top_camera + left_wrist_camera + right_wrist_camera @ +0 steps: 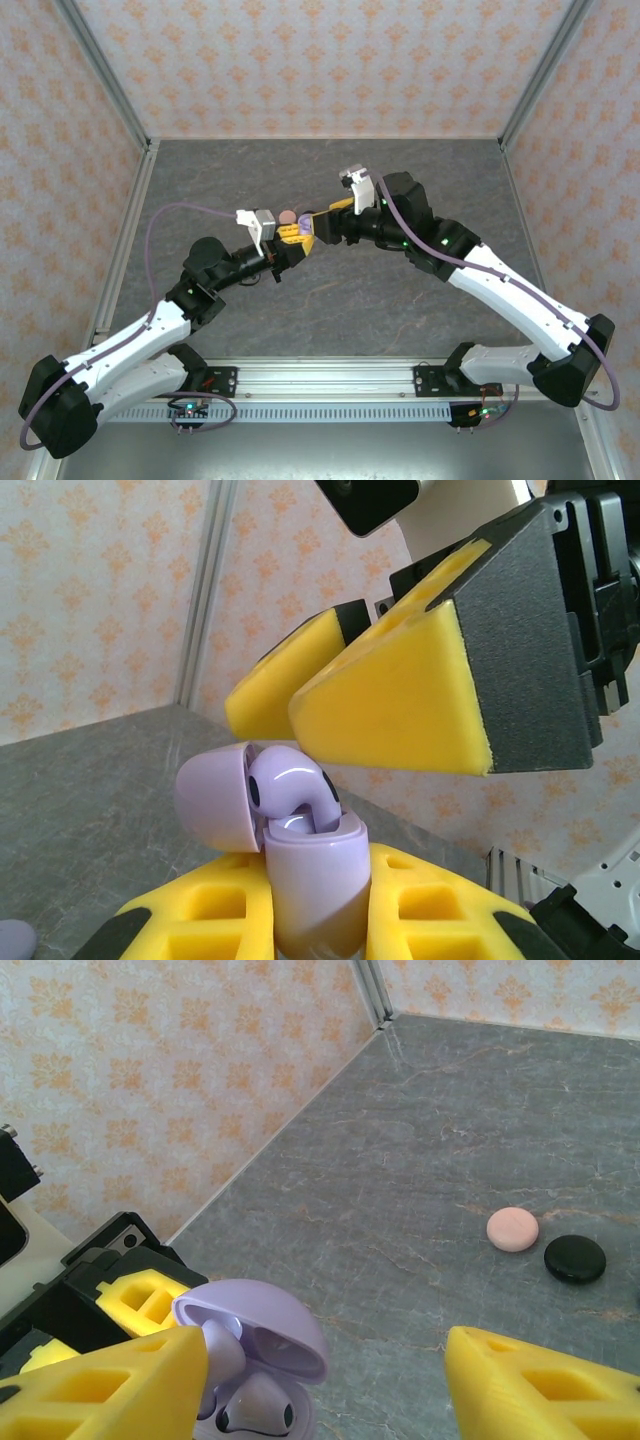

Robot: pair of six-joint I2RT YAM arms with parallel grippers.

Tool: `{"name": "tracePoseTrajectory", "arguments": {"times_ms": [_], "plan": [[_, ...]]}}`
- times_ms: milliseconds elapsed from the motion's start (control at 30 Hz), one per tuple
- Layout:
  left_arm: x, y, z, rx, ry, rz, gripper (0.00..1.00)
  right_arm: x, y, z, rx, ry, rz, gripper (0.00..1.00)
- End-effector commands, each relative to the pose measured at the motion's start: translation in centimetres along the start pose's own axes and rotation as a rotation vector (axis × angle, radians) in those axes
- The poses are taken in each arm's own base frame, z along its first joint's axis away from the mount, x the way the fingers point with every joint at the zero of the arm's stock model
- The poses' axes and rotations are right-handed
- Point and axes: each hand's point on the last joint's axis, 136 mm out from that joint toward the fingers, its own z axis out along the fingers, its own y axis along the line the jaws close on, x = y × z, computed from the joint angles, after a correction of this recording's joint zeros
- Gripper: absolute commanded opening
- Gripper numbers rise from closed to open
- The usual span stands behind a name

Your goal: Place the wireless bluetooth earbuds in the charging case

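Grey worktop (420, 1160). Left claw (315, 915) clamped on purple charging case (315, 870), lid (212, 802) up. Earbud (295, 785) half-seated: glossy, light, likely slippery, nudge rounded head gently. Right claw (320, 1385) spread, empty, above.

Grey, stone-veined tabletop (330, 320) beneath and around the left gripper (291, 236) and the right gripper (326, 222), matte and softly, evenly lit. Beyond both grippers, a back wall (320, 60) papered pale cream with orange floral motifs. Same paper on the left side wall (50, 150), outward of the left gripper, and on the right side wall (600, 130), outward of the right gripper. Aluminium posts (105, 70) slanting down into the two far corners. Behind the grippers, along the near edge, a slotted metal rail (320, 378). Ahead of the right gripper, a pale sheen on the grey surface by the corner post.
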Motion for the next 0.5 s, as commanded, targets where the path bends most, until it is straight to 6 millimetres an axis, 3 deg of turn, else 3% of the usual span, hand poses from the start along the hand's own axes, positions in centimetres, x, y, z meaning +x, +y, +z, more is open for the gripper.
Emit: {"name": "tracePoseTrajectory", "arguments": {"times_ms": [0, 467], "plan": [[-1.99, -1.45, -0.37, 0.048, -0.066, 0.062, 0.0, 0.08, -0.34, 0.19, 0.019, 0.014, 0.013, 0.63], [-2.0, -1.38, -0.34, 0.043, -0.064, 0.066, 0.0, 0.31, -0.56, -0.3, 0.028, 0.014, 0.014, 0.54]]}}
